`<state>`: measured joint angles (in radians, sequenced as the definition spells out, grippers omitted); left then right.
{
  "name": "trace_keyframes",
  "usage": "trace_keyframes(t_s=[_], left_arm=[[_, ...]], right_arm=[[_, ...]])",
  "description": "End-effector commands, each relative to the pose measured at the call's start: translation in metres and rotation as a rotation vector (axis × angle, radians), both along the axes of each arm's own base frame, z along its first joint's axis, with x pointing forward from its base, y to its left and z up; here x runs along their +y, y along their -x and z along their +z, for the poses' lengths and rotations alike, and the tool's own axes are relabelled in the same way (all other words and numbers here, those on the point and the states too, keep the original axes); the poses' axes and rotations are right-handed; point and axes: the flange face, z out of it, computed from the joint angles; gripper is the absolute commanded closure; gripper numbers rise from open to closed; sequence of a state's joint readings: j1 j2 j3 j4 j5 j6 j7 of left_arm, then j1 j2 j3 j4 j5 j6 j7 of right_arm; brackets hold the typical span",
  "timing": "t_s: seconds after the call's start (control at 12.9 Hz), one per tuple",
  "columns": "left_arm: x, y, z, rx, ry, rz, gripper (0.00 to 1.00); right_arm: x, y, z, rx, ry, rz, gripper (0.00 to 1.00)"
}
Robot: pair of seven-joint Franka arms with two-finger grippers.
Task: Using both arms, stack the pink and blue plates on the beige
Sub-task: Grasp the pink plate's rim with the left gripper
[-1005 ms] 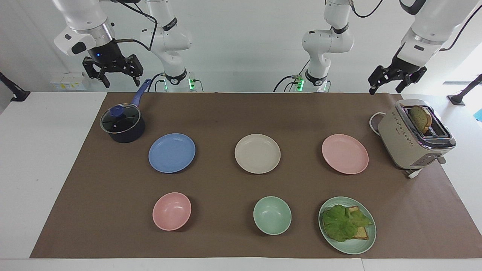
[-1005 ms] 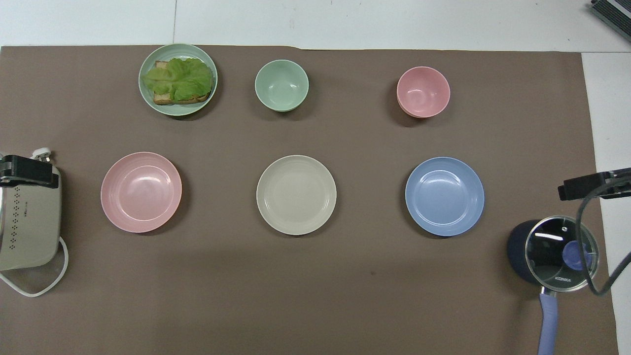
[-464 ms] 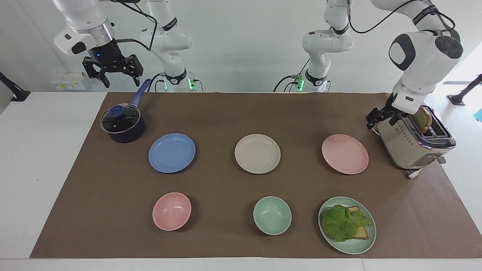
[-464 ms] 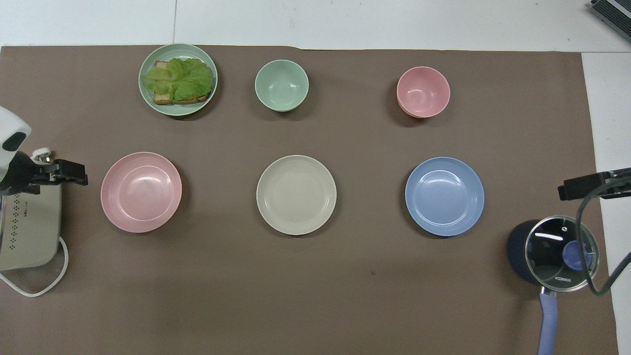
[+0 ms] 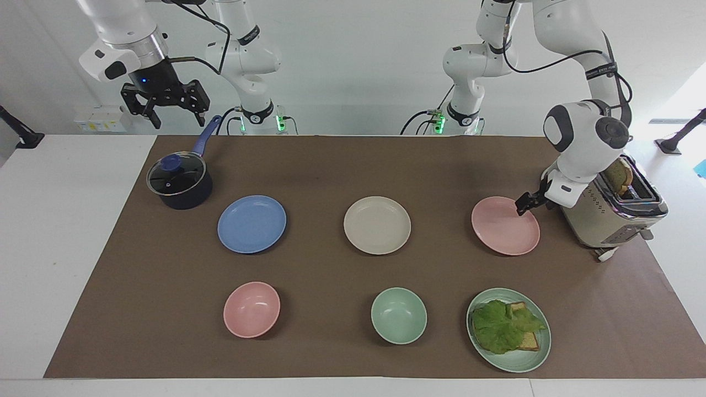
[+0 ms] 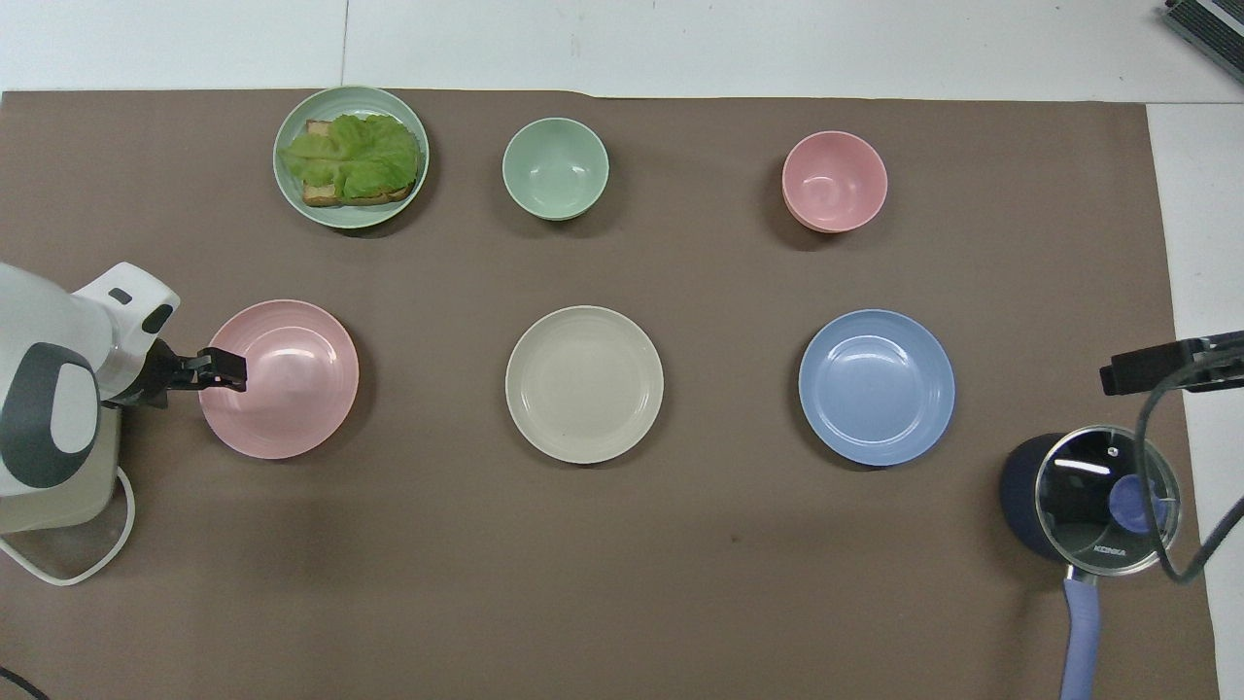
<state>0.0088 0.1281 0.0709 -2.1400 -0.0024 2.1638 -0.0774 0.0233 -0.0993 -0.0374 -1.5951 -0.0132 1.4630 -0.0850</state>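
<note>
Three equal plates lie in a row on the brown mat: the blue plate [image 5: 251, 224] [image 6: 877, 387] toward the right arm's end, the beige plate [image 5: 377, 225] [image 6: 584, 384] in the middle, and the pink plate [image 5: 502, 229] [image 6: 287, 389] toward the left arm's end. My left gripper [image 5: 523, 205] [image 6: 225, 367] is low and open at the pink plate's rim, on the toaster's side. I cannot tell whether it touches the rim. My right gripper [image 5: 177, 120] [image 6: 1127, 371] waits open, raised over the table edge by the saucepan, holding nothing.
A dark saucepan [image 5: 179, 182] with a glass lid stands beside the blue plate. A beige toaster [image 5: 601, 220] holding toast stands beside the pink plate, close to the left arm. Farther from the robots lie a pink bowl [image 5: 251, 309], a green bowl [image 5: 398, 315] and a green plate [image 5: 518, 365] with lettuce and toast.
The left arm has swung down from above the toaster, bringing its gripper to the pink plate's rim. The right arm and all the plates have stayed still.
</note>
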Motion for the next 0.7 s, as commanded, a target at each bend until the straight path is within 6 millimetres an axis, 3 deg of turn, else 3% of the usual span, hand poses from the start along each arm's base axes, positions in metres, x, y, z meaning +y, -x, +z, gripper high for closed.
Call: trace_keyframes(t_s=[0.0,0.23,0.31,0.46,0.62], left_arm=[[0.014,0.008,-0.012,0.009,0.005,0.068,0.0],[0.009,0.017,-0.023,0.027,0.0,0.115,0.04],[0.008,0.017,-0.023,0.027,0.0,0.113,0.42],[0.006,0.019,-0.024,0.043,0.001,0.11,1.0],[0.006,0.019,-0.023,0.061,0.002,0.11,1.0]], right_arm=[[-0.002,0.001,0.002,-0.001,-0.023,0.001,0.0],[-0.002,0.001,0.002,-0.001,-0.023,0.001,0.0],[-0.002,0.001,0.002,-0.001,-0.023,0.001,0.0],[-0.002,0.001,0.002,-0.001,-0.023,0.001,0.0],[-0.002,0.001,0.002,-0.001,-0.023,0.001,0.0]])
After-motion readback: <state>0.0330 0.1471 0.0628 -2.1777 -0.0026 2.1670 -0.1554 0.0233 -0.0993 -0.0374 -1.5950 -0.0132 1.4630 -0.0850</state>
